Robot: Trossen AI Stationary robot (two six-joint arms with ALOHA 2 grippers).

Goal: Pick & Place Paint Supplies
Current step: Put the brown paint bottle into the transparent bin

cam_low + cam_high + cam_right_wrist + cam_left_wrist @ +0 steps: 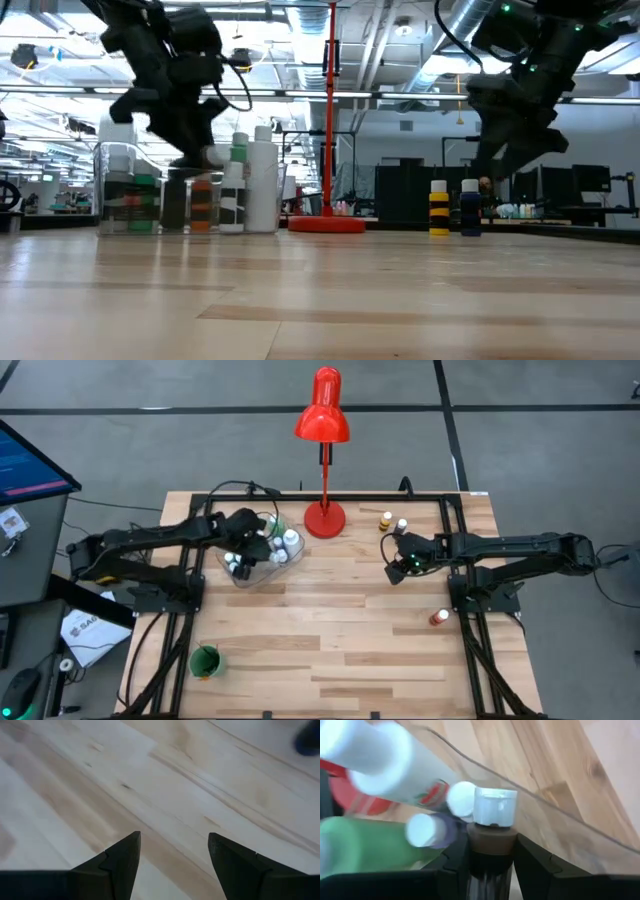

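Brown-bodied, white-capped paint bottle (492,827) is clamped by the left tool (490,857) inside the clear bin (262,572). Its long axis is seen upright, cap upward. Right tool (172,852) is held wide, empty.

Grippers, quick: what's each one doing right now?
Left end effector: closed on a brown bottle, over the clear container.
Right end effector: open, empty, above bare table.

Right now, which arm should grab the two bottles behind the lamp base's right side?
Right. The right gripper hangs open just in front of the two bottles, holding nothing. The left gripper is across the table over the clear container, closed on a brown bottle.
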